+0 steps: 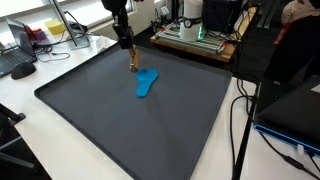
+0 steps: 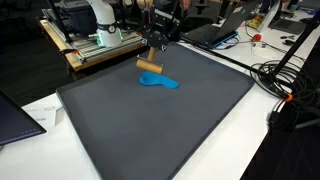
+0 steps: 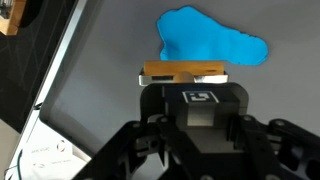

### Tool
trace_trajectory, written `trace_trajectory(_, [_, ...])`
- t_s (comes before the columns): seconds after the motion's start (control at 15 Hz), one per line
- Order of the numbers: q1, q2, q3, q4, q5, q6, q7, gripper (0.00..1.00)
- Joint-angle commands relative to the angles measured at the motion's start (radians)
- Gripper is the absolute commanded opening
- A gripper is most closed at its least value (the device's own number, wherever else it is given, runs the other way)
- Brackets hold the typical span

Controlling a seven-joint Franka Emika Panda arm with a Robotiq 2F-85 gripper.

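Wooden roller (image 3: 183, 72) is clenched in my end effector (image 3: 186, 84), low over the grey mat (image 3: 110, 60), beside the blue dough (image 3: 210, 40). A shallow grip could let it twist loose and drop onto the dough.

Item count for the work area:

- Dark mat (image 1: 90, 110): one, seen in both exterior views.
- Wooden roller (image 3: 182, 71): one. The count agrees across the wrist view and both exterior views.
- Blue flat piece (image 3: 212, 40): one, with the same agreement across all three views.
- Gripper (image 3: 182, 88): one.
- Wooden board (image 2: 85, 55): one, in an exterior view.
- White machine (image 2: 95, 20): one, in an exterior view.
- Dark laptop (image 2: 15, 115): one, in an exterior view.
- Computer mouse (image 1: 22, 70): one, in an exterior view.
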State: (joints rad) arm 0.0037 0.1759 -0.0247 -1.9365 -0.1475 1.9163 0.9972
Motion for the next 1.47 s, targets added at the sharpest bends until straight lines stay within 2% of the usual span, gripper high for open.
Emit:
trace_trajectory(0.0, [-0.028,-0.057,-0.020,-0.038,0.094,0.034,-0.120,0.22])
trace_trajectory(0.6, [-0.072,-0.079,-0.054,-0.032,0.255,0.033,-0.410,0.22])
trace_trajectory(1.4, [-0.128,-0.004,-0.101,0.051,0.366,-0.018,-0.651,0.22])
